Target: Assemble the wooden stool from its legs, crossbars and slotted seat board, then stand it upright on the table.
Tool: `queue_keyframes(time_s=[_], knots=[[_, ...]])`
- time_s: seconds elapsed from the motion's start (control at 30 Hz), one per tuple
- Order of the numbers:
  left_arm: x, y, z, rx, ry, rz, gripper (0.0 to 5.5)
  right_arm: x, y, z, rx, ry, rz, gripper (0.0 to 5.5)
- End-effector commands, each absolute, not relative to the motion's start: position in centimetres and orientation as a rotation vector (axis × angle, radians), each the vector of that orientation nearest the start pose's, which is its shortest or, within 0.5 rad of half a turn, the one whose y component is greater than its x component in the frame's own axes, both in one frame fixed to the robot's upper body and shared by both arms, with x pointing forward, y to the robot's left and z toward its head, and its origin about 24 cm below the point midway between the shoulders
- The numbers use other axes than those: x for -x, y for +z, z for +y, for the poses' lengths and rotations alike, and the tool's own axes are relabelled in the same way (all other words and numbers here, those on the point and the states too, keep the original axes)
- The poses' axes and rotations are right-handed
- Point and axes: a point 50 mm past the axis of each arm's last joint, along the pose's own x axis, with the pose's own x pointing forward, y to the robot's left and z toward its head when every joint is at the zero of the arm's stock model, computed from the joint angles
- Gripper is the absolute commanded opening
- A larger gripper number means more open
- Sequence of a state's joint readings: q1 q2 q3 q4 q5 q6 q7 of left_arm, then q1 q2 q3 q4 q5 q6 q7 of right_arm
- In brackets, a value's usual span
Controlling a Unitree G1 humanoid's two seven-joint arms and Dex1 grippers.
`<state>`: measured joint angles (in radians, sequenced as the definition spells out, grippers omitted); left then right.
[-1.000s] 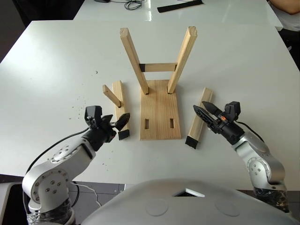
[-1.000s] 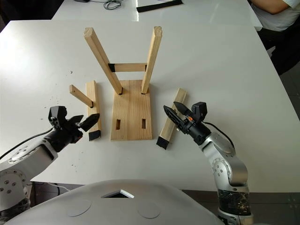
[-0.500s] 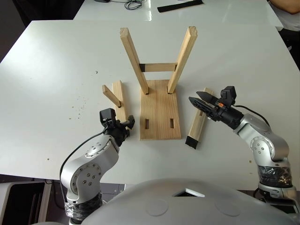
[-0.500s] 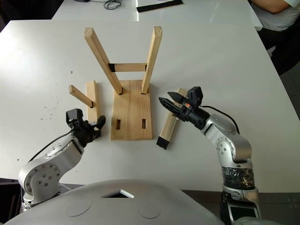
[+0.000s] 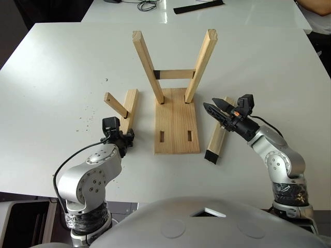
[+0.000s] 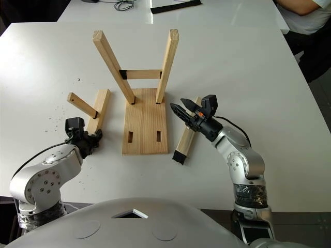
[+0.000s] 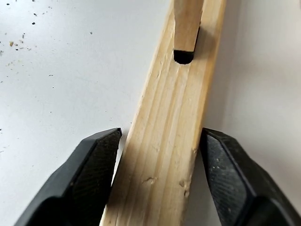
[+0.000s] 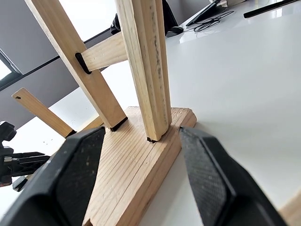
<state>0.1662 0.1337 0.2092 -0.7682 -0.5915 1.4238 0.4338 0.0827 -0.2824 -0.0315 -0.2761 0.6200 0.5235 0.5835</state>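
The slotted seat board (image 5: 177, 135) lies flat mid-table. Two legs (image 5: 146, 62) (image 5: 202, 61) stand in its far slots, joined by a crossbar (image 5: 176, 74). Left of the board a loose leg (image 5: 130, 102) lies at a slant, with a short crossbar (image 5: 115, 103) sticking out of it. My left gripper (image 5: 123, 136) is closing on that leg's near end; in the left wrist view the fingers (image 7: 94, 162) are on either side of it. A second loose leg (image 5: 217, 137) lies right of the board. Above its far half my right gripper (image 5: 214, 105) hangs open, pointing at the board.
Wood crumbs (image 5: 85, 116) dot the table left of the left arm. A black strip (image 5: 199, 6) and cables (image 5: 147, 5) lie on the far table. The table's near edge runs just behind both arms.
My left gripper came in and is closing on the left leg's near end, having pushed it a little left. My right gripper has moved forward and left over the right leg.
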Motion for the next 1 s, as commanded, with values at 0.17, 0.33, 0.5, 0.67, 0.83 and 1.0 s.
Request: queue_keyframes(time_s=[0.17, 0.33, 0.5, 0.67, 0.83, 1.0], knots=[[-14.7, 3.7, 20.5, 0.087, 0.167, 1.018, 2.06, -22.0, 5.5, -15.6, -0.383, 0.652, 0.216, 2.88], [-18.8, 6.0, 22.2, 0.087, 0.155, 0.807, 2.06, -24.1, 6.8, -15.5, -0.355, 0.575, 0.108, 2.88], [-26.4, 12.9, 27.6, 0.198, 0.376, 0.363, 2.06, -27.0, 11.3, -15.8, -0.23, 0.538, -0.092, 2.88], [-29.2, 22.4, 29.0, 0.294, 0.277, -0.09, 2.06, -30.7, 16.1, -17.1, -0.071, 0.528, -0.175, 2.88], [-28.1, 29.9, 24.9, 0.291, -0.129, -0.436, 2.06, -32.1, 24.6, -15.4, -0.18, 0.742, -0.328, 2.88], [-26.0, 28.8, 20.0, 0.264, -0.58, -0.422, 2.05, -30.7, 30.5, -13.6, -0.326, 1.135, -0.289, 2.88]])
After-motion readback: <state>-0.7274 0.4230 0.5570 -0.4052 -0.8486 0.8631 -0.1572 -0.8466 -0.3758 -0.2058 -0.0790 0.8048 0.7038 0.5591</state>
